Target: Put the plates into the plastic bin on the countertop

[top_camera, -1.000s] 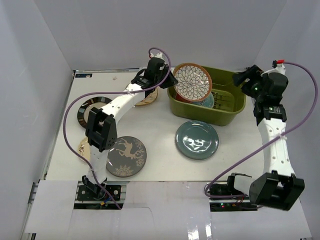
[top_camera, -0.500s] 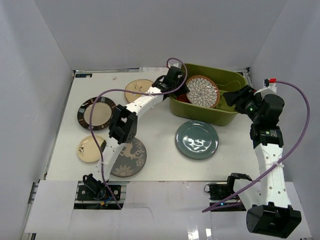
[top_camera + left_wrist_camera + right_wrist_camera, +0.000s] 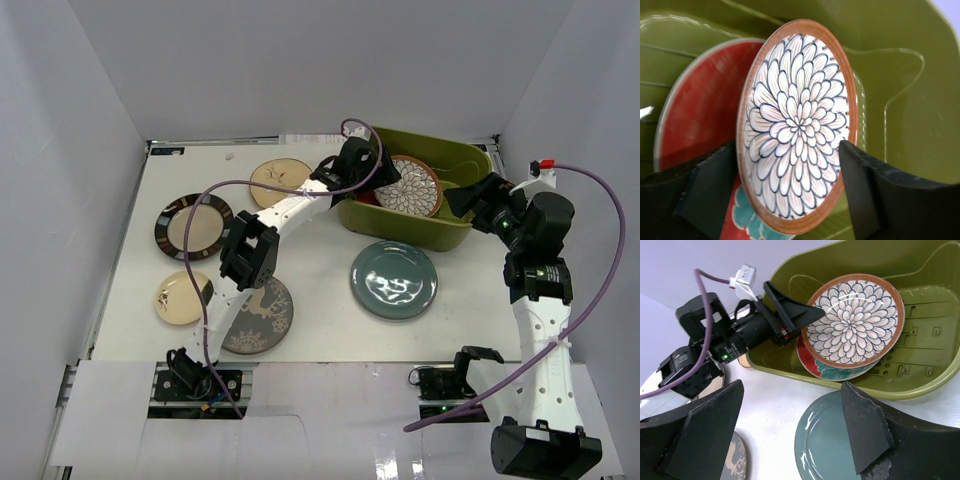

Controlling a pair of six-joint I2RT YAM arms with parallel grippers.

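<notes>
From above, the lattice plate (image 3: 407, 185) is seen leaning in the far-right bin (image 3: 455, 232); stiff, glazed and breakable, it is best taken by the rim. At the left wrist, the left gripper (image 3: 787, 150) is spread wide before it, nothing pinched. At the right wrist, the right gripper (image 3: 792, 385) is held agape and empty over the teal plate (image 3: 835, 450).

Left gripper (image 3: 785, 150) spread wide, reaching forward; right gripper (image 3: 792, 386) likewise agape.

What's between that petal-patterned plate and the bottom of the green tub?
A red plate with a teal flower, under the patterned plate and on the tub bottom; clearest in the right wrist view.
</notes>
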